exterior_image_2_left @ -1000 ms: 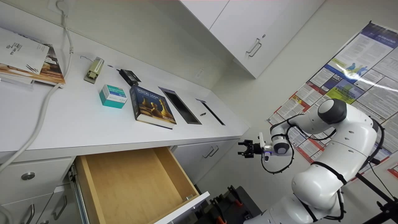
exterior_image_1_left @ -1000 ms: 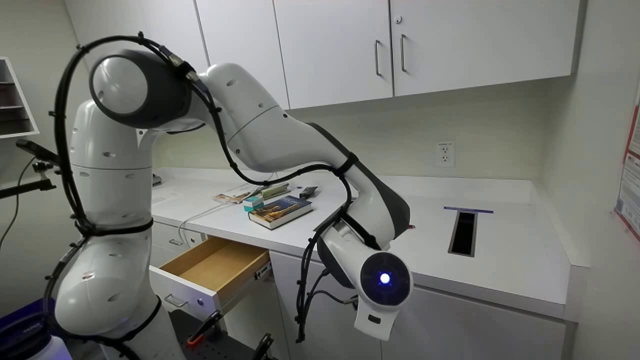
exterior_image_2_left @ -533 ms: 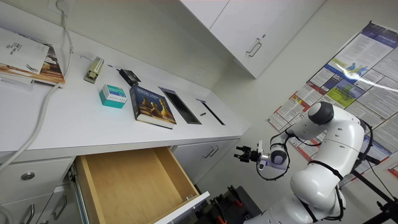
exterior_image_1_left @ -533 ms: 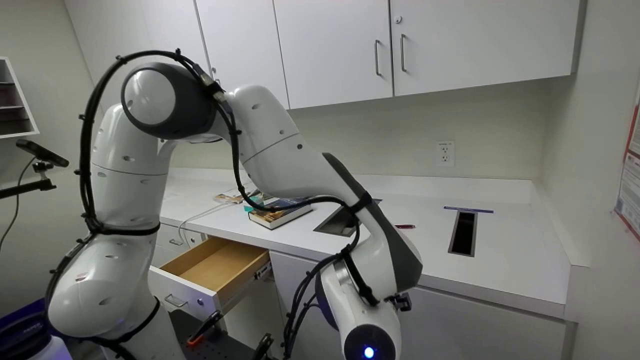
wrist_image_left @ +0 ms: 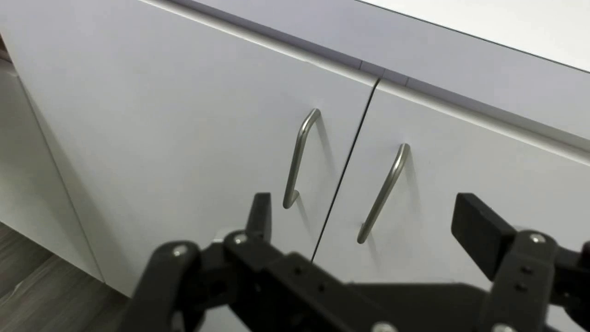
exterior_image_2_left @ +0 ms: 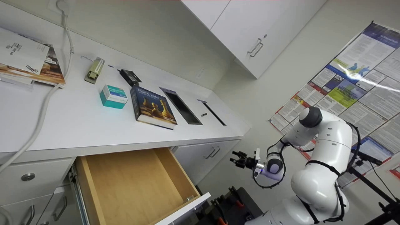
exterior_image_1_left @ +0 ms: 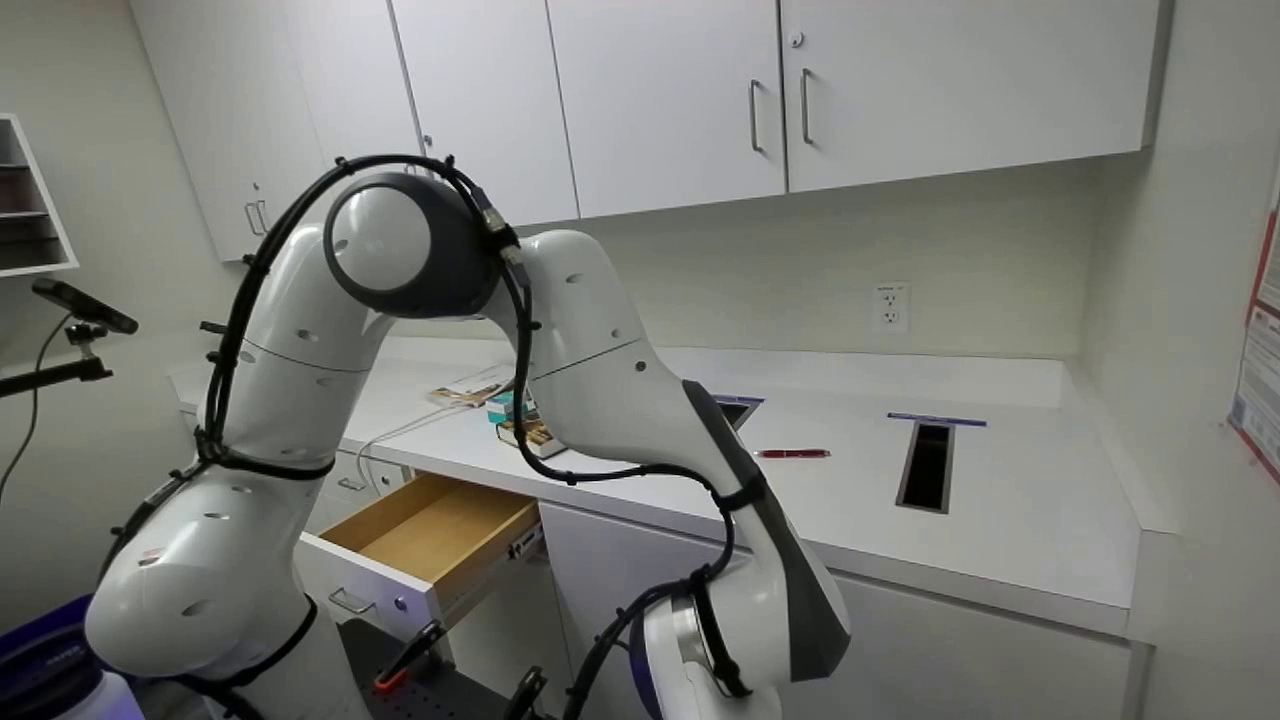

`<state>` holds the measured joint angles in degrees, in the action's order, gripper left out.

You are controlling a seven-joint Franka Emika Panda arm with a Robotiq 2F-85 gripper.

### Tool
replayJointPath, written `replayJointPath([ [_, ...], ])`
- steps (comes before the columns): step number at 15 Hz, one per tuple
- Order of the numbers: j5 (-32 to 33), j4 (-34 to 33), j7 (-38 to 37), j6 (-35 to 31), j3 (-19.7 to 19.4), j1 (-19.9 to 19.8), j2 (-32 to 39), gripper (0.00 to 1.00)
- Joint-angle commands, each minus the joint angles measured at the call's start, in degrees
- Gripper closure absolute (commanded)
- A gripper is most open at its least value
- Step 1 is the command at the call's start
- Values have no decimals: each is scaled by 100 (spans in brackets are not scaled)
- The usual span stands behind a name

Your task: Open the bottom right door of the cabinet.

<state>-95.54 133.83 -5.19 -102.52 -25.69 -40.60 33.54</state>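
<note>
Bottom right door (wrist_image_left: pixel 465 170): flat, white, closed, in base cabinet (exterior_image_1_left: pixel 985 590), just right of twin door (wrist_image_left: pixel 184 115); slim silver bar handle (wrist_image_left: pixel 386 193) near left edge. Tool (wrist_image_left: pixel 362 214): spread wide, in front of both doors in wrist view.

Pale back wall (exterior_image_1_left: pixel 830 270) with a white outlet (exterior_image_1_left: pixel 890 308). Closed white cupboards (exterior_image_1_left: pixel 660 100) above. Small open shelf (exterior_image_1_left: pixel 43 195), far left in an exterior view. Side wall (exterior_image_2_left: pixel 268 90) with a big printed poster (exterior_image_2_left: pixel 353 84), streaked by glare (exterior_image_2_left: pixel 372 80). Grey-brown wood-look floor (wrist_image_left: pixel 37 281), lower left in wrist view.
</note>
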Motion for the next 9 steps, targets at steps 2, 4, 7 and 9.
replayJointPath([
  [2, -283, 87, 56, -9, 34, 70, -30, 0],
  [4, -684, 177, 28, 85, 148, 62, -16, 0],
  [7, -1459, 275, -184, 228, 346, 39, 64, 0],
  [9, -1721, 281, -348, 179, 409, 112, 157, 0],
])
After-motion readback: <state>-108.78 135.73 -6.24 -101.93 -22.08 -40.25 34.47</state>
